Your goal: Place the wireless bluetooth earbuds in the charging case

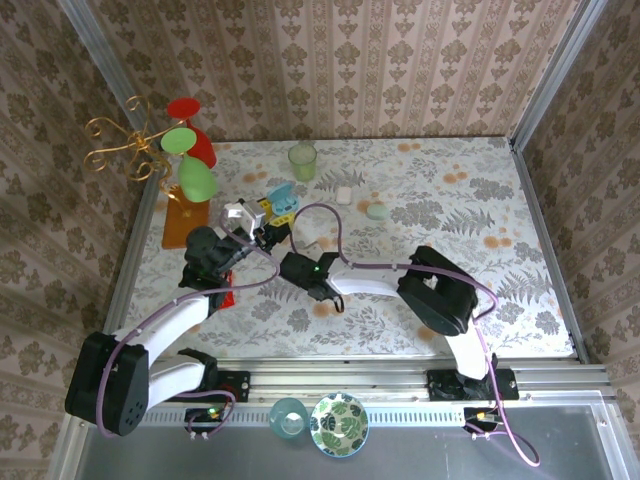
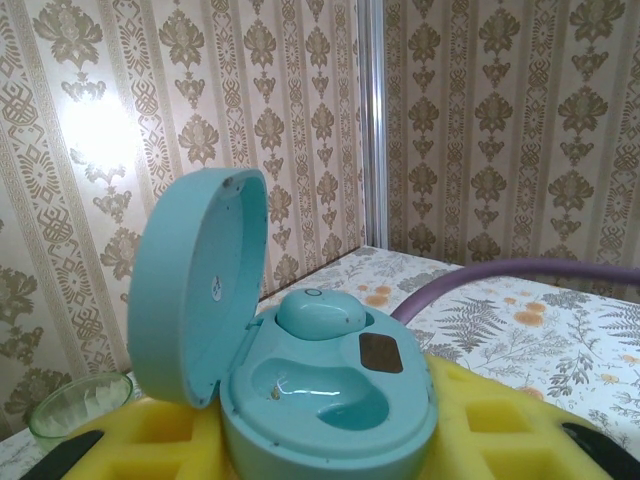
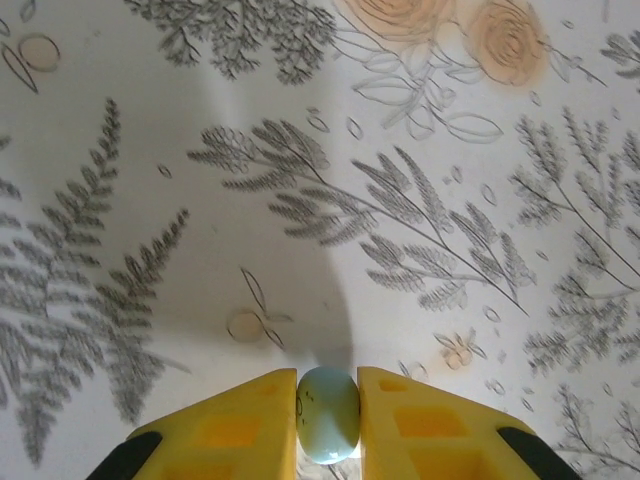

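Top view: the light-blue case (image 1: 281, 198) sits at the tip of the left end effector (image 1: 263, 214), over the far left part of the bench (image 1: 450, 200).

Left wrist: the left end effector's yellow fingers (image 2: 500, 425) are closed on the case's base. The lid (image 2: 195, 290) stands open. A second earbud (image 2: 320, 312) already fills the far well, and the near well (image 2: 335, 395) is empty.

Right wrist: the right end effector (image 3: 327, 385) pinches the earbud (image 3: 327, 415) above the bench. It is a pale blue, glossy, rounded bean. We judge it very light, hard and slippery, and likely to pivot or squirt out if squeezed off-centre. Holding it across its flanks, as here, leaves the lower end free to enter the well.
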### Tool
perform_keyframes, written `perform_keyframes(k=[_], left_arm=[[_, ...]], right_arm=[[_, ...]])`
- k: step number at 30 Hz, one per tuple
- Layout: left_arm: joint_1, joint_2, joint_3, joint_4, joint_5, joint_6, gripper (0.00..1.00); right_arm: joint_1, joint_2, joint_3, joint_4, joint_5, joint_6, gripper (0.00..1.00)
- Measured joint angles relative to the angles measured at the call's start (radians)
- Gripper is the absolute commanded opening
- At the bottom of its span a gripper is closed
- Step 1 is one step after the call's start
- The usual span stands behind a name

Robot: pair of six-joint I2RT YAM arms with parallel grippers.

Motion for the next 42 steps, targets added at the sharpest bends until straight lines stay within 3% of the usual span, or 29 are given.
perform_keyframes(k=[11,20,31,42], left_arm=[[0.001,0.039,0.0,0.03,0.004,0.0,0.25],[-0.043,0.097,0.0,0.084,0.003,0.036,0.24],[-0.114,0.193,0.0,0.174,0.004,0.056,0.24],[-0.143,0.234,0.011,0.199,0.011,0.059,0.24]], right_arm=[[-0.092,-0.466,-0.298,0.212,-0.087,0.04,0.18],[-0.264,-0.792,-0.425,0.451,-0.379,0.123,0.18],[-0.282,-0.766,-0.348,0.663,-0.669,0.184,0.18],[-0.261,-0.648,-0.241,0.729,-0.736,0.191,0.18]])
